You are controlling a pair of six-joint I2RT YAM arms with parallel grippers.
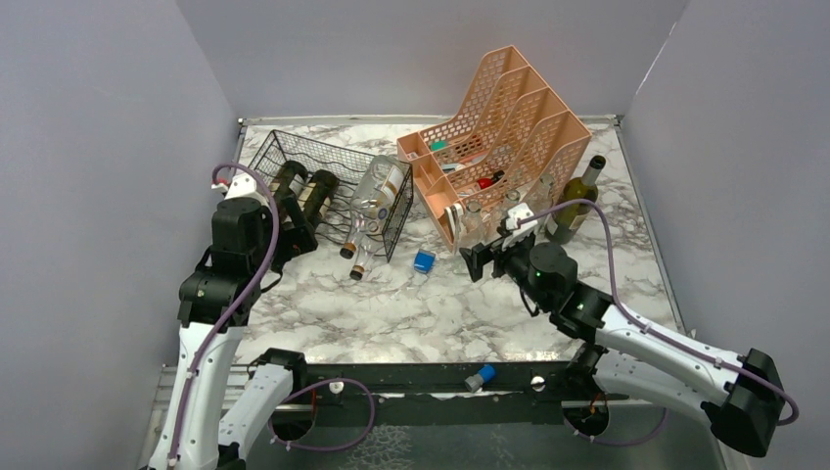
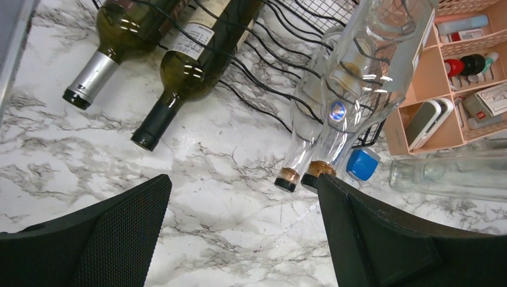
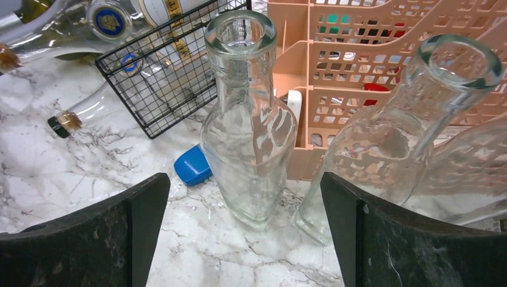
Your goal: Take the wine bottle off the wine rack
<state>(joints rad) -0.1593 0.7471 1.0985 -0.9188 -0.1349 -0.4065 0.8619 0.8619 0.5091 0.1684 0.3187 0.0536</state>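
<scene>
The black wire-mesh wine rack lies at the back left and holds two dark green wine bottles and two clear corked bottles, all with necks sticking out toward the front. In the left wrist view the dark bottles are at upper left and the clear ones at the right. My left gripper is open and empty, just in front of the necks. My right gripper is open and empty, facing two upright clear glass bottles.
A peach perforated file organizer with small items stands at back centre. An upright green wine bottle is to its right. A blue cap lies on the marble between the rack and the organizer. Grey walls close in both sides.
</scene>
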